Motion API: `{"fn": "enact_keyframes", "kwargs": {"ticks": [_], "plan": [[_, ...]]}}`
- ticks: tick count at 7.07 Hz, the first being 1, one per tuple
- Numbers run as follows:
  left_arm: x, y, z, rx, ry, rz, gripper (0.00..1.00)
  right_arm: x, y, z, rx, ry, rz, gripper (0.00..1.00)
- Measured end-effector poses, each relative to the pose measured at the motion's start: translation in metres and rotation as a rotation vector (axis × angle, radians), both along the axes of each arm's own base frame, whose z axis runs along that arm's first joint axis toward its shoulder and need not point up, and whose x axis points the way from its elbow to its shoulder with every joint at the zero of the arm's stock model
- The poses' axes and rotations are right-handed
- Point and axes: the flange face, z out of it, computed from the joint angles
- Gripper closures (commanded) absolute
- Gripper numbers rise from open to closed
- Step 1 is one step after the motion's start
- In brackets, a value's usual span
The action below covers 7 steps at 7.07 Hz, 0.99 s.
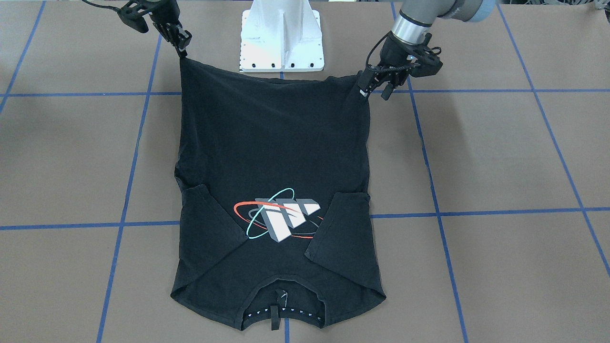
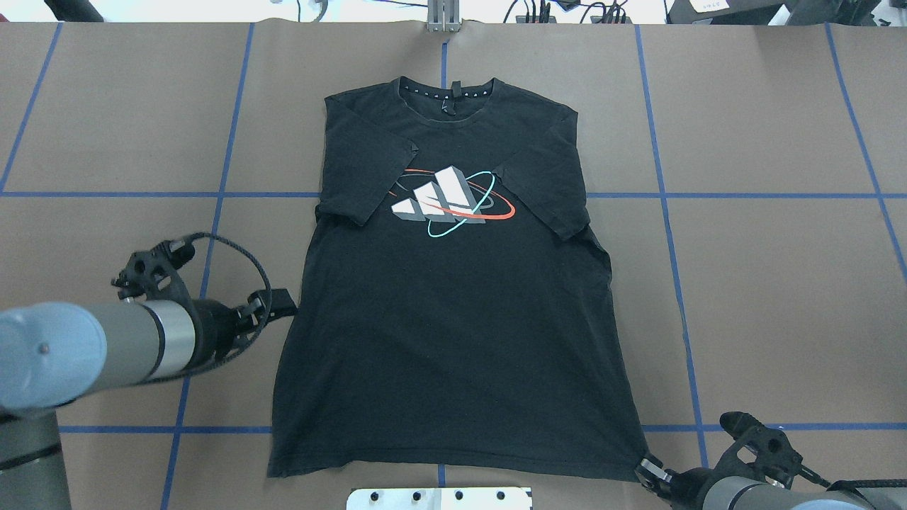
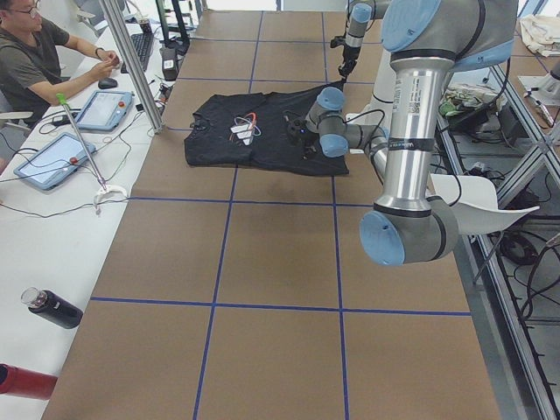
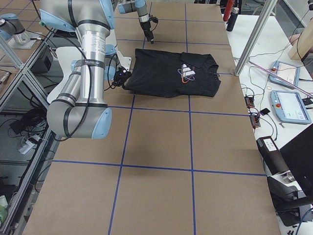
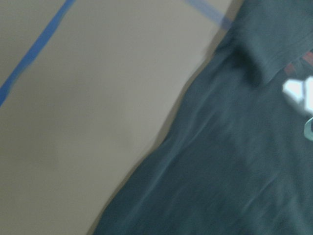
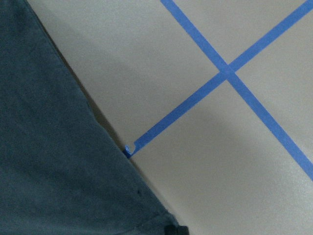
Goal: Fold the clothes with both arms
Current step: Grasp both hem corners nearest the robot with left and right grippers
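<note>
t-shirt (image 1: 271, 143), black, lying flat and graphic (image 1: 283, 219) side up on the table (image 1: 500, 157), hem next to the white pedestal base (image 1: 281, 43) and collar on the far side from it; both sleeves are folded in over the chest. we see the right gripper (image 1: 182, 50) clamped on the hem corner to one side of the base. the left gripper (image 1: 375, 90) sits off the base's other side, at the shirt's side edge, its fingers apart.
</note>
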Motion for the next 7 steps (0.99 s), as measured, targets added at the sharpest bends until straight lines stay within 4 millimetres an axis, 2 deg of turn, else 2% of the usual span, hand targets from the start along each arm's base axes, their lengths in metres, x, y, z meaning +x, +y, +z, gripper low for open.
{"fn": "enact_keyframes", "kwargs": {"ticks": [1,2,3,5,7], "plan": [[0.015,0.036,0.011,-0.008,-0.042,0.030,0.18,0.000,0.000,0.000,0.000,0.000,0.000,1.00],[0.024,0.059,0.018,-0.015,-0.078,0.056,0.20,0.000,0.000,0.001,0.000,0.001,-0.001,1.00],[0.029,0.072,0.023,-0.023,-0.096,0.070,0.22,-0.001,0.001,0.000,0.000,-0.001,-0.001,1.00],[0.036,0.082,0.027,-0.028,-0.107,0.083,0.25,-0.001,0.001,0.001,0.000,-0.002,-0.002,1.00],[0.039,0.083,0.024,-0.027,-0.102,0.086,0.27,-0.001,0.001,0.002,0.000,0.000,-0.002,1.00]]}}
